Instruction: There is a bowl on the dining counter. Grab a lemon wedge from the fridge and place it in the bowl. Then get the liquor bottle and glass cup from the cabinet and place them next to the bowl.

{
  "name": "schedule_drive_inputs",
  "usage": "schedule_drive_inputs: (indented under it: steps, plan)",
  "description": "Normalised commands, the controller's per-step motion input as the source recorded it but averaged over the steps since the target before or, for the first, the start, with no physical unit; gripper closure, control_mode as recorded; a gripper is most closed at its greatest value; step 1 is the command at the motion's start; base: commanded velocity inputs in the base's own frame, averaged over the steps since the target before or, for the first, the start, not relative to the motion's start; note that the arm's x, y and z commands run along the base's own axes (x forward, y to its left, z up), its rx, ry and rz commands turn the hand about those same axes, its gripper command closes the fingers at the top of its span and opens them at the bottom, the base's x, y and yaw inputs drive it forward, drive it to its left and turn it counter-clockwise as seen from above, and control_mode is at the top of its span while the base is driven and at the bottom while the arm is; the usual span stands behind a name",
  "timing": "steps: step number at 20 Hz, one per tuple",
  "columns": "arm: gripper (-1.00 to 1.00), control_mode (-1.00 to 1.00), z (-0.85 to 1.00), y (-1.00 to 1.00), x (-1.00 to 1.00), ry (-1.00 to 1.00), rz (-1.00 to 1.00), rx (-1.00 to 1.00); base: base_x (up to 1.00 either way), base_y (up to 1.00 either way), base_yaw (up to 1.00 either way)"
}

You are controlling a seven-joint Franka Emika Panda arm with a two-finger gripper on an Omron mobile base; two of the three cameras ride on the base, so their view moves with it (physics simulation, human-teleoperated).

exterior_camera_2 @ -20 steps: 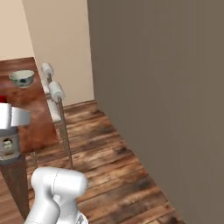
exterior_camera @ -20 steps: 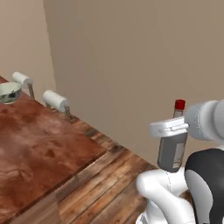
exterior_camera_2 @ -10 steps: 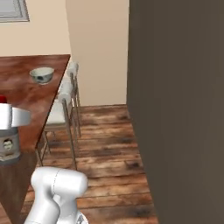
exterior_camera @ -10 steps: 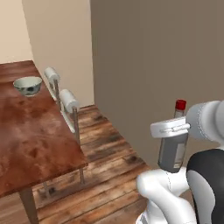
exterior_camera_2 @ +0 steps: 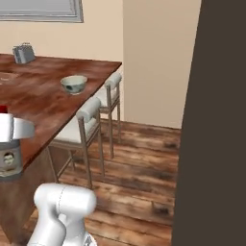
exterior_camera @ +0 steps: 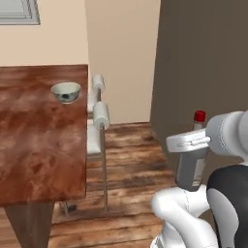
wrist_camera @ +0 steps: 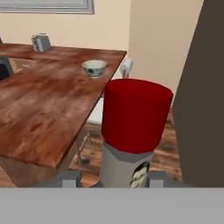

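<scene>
My gripper (exterior_camera: 190, 167) is shut on the liquor bottle (exterior_camera: 199, 117), a grey bottle with a red cap, held upright in front of my body. The same bottle (exterior_camera_2: 8, 161) shows at the left edge of the right base view. It stands large between the finger tips in the hand view (wrist_camera: 135, 118). The bowl (exterior_camera: 66, 91), pale with a dark pattern, sits near the right edge of the wooden dining counter (exterior_camera: 34, 140), well ahead and to the left of the bottle. The bowl (exterior_camera_2: 74, 83) (wrist_camera: 94, 68) is too small to show what lies inside. The glass cup is out of view.
Two stools with white padded backs (exterior_camera: 99, 116) (exterior_camera_2: 88, 111) stand along the counter's edge between me and the bowl. A toaster (exterior_camera_2: 23, 53) sits at the counter's far side. A tall dark panel (exterior_camera_2: 216, 120) closes the right side. Wooden floor (exterior_camera: 131, 160) lies ahead.
The whole picture has shifted, so the base has moved: counter, bowl and stools now sit further right in view and so does the dark panel. The bottle stays in the gripper.
</scene>
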Motion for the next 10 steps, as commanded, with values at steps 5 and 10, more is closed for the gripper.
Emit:
schedule_drive_inputs:
  steps: [5,10]
  plan:
    - [1.0,1.0,0.0,0.0,0.0,0.0,0.0,0.0,0.43,-0.83,0.52]
    - [1.0,1.0,0.0,0.0,0.0,0.0,0.0,0.0,0.39,-0.86,0.46]
